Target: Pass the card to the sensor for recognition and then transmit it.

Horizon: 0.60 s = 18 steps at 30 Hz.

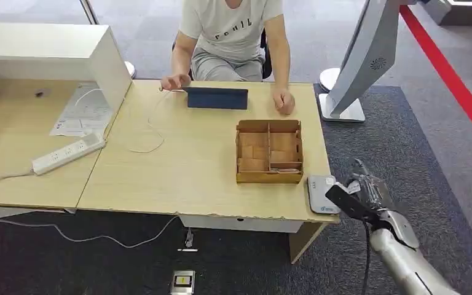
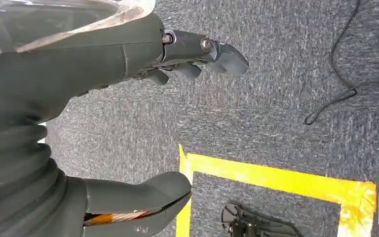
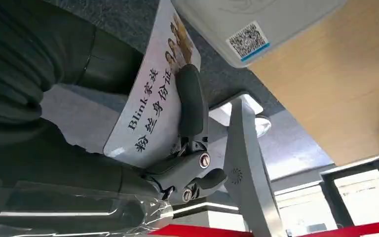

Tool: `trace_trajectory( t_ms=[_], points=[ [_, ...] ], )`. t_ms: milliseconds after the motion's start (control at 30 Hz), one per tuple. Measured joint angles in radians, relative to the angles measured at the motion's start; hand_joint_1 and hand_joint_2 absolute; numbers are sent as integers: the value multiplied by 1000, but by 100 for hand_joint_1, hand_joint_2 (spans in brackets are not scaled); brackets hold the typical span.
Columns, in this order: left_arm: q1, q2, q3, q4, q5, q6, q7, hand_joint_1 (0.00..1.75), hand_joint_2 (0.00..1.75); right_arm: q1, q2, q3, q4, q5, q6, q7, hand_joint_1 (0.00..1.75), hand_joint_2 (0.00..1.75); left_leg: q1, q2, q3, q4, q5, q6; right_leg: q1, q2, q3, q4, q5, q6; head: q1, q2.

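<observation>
My right hand [image 1: 369,193] hovers just off the table's front right corner and pinches a card [image 1: 346,201], which looks white from the head view. In the right wrist view the card [image 3: 153,103] is white with printed text and a photo, clamped between thumb and fingers [image 3: 192,103]. The sensor [image 1: 321,193], a flat white box with a QR label [image 3: 249,40], lies on the table corner right beside the card. My left hand [image 2: 128,118] hangs over the carpet with fingers apart, holding nothing.
A wooden compartment box [image 1: 269,151] stands behind the sensor. A person sits across the table [image 1: 178,166] with hands near a dark tablet [image 1: 217,98]. A power strip [image 1: 67,153] and cable lie at left. A white kiosk stand [image 1: 356,67] rises at right.
</observation>
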Motion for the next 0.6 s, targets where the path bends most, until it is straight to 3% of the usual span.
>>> trace_trajectory(
  t_ms=[600],
  points=[
    [0,8,-27,0,-5,-24,-8,0,175,48,13,0,-21,-47,-44,-23,175,175,0,0,0,0,0,0,0,0,0,0,0,0,0,0]
  ],
)
